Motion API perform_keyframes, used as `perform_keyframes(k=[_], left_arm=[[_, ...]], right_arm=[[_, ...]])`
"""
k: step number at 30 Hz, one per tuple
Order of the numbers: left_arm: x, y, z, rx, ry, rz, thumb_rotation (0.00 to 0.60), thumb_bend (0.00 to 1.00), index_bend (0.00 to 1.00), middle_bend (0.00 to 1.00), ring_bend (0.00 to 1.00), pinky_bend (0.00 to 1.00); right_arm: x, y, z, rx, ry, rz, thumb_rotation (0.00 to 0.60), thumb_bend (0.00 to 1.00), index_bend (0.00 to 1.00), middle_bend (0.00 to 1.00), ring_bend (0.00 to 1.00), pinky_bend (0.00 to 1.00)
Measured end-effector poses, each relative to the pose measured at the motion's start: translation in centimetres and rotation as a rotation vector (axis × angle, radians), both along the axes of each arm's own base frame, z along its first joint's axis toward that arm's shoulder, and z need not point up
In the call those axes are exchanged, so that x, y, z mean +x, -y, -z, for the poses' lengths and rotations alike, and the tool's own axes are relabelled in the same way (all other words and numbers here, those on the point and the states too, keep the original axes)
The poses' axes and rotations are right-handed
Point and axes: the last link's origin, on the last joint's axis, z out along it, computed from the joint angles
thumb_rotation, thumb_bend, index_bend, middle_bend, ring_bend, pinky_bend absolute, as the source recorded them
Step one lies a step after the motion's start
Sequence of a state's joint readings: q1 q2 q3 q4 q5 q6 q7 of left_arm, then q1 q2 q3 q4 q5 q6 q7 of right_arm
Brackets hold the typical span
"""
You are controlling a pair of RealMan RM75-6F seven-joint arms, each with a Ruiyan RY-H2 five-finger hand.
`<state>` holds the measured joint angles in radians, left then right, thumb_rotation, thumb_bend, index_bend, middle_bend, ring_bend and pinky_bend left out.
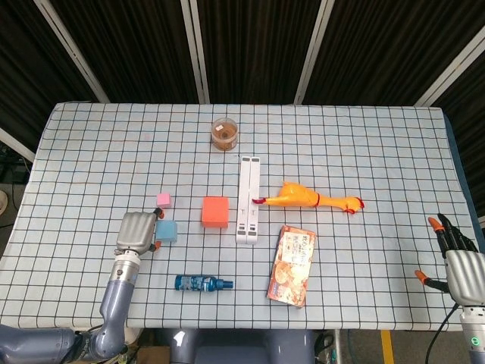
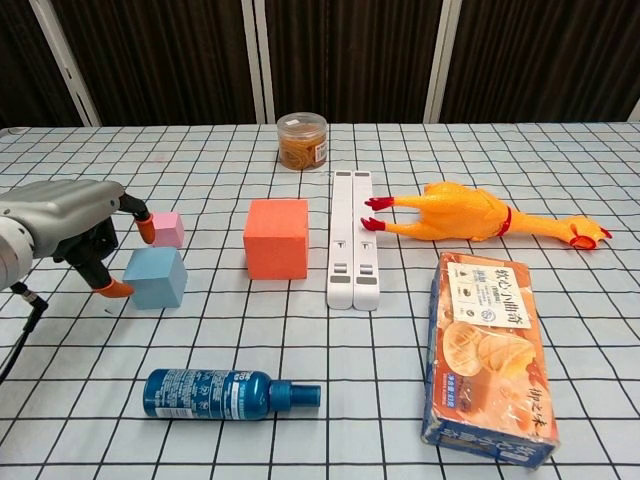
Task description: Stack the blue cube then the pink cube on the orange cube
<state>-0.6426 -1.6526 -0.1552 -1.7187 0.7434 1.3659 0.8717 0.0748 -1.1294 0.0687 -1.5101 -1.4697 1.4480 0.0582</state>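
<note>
The blue cube [image 1: 167,230] [image 2: 156,277] rests on the checked tablecloth, left of the larger orange cube [image 1: 215,211] [image 2: 276,238]. The small pink cube [image 1: 163,199] [image 2: 168,229] sits just behind the blue one. My left hand [image 1: 136,231] [image 2: 68,224] hovers at the blue cube's left side with its fingers apart. One orange fingertip [image 2: 115,289] is against the cube's lower left edge and another [image 2: 146,228] is beside the pink cube. It holds nothing. My right hand [image 1: 457,256] stays over the table's right front part, fingers spread and empty.
A white two-bar strip [image 1: 248,199] [image 2: 353,238] lies right of the orange cube. Beyond it are a rubber chicken [image 1: 307,199] [image 2: 470,214], a snack box [image 1: 291,265] [image 2: 490,354] and, at the back, a clear jar [image 1: 225,134] [image 2: 302,141]. A blue bottle [image 1: 201,283] [image 2: 225,393] lies near the front edge.
</note>
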Motion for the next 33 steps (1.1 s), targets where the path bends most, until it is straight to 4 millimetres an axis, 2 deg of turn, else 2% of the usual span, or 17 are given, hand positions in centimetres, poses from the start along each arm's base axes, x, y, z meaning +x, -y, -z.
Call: perform_keyframes(k=[33], left_arm=[[0.36,-0.07,0.82,0.010,-0.028,-0.030,0.600,0.25,0.35,0.90,0.70,0.70]], right_arm=[[0.00,0.11,0.34,0.012,-0.014,0.003,0.600,0.04,0.09,0.05,0.15,0.25]])
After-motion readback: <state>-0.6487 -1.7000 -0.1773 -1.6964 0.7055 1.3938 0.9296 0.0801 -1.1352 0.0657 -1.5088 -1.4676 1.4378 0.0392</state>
